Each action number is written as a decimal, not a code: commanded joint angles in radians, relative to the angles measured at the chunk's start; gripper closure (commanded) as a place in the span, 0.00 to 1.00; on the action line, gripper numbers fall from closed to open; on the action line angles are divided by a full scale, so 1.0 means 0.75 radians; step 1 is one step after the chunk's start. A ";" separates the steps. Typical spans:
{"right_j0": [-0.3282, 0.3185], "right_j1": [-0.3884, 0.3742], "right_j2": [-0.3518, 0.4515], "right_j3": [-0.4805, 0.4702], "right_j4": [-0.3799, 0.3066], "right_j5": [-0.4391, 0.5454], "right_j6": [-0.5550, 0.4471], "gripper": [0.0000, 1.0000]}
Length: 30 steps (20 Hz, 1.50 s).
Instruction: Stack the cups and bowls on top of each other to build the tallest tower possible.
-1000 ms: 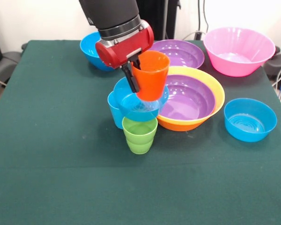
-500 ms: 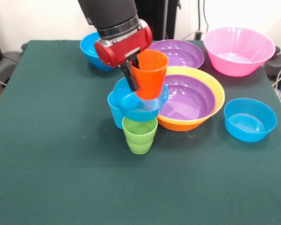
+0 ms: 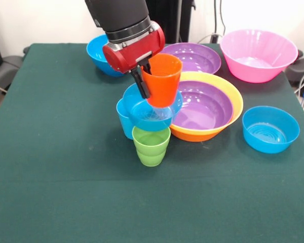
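We have the gripper (image 3: 146, 77) clamped on the rim of the orange cup (image 3: 162, 81), holding it upright just above the blue bowl (image 3: 151, 112) that sits below on the green cup (image 3: 151, 145), apparently to extend the tower.

The gripper (image 3: 145, 76) clasps the orange cup (image 3: 162, 81) by its rim, just above the blue bowl (image 3: 151, 114) resting on the green cup (image 3: 151, 146); a purple bowl (image 3: 205, 109) sits right of it.
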 commanded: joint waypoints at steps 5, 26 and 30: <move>0.032 0.048 -0.037 0.003 -0.145 0.003 0.125 1.00; 0.026 0.076 -0.029 -0.024 -0.208 0.001 0.141 1.00; 0.029 0.080 -0.033 -0.031 -0.211 0.008 0.136 1.00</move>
